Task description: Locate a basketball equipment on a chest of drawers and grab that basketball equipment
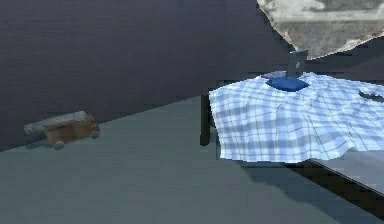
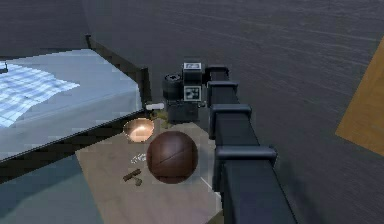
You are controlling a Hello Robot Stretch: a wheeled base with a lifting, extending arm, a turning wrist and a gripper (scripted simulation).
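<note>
While the arm rises as a dark bar from the arm side view's bottom edge, the basketball shows just left of it. It is a brown-red ball over the pale wooden top of the chest, and I cannot tell whether it rests there or touches the arm. Farther out, the pincer stands at the arm's far end, left of the white squares. With the chest top and a small bowl close by it, I cannot tell whether it holds anything. Two small brown bits lie on the chest left of the ball. A bed with a pale cover fills the view's left, beside the chest.

Seen in the forward view, the bed lies at the right under a blue checked cover, with a blue pillow near its far end. A small wooden cannon-like thing sits on the floor at the left, near the dark wall
</note>
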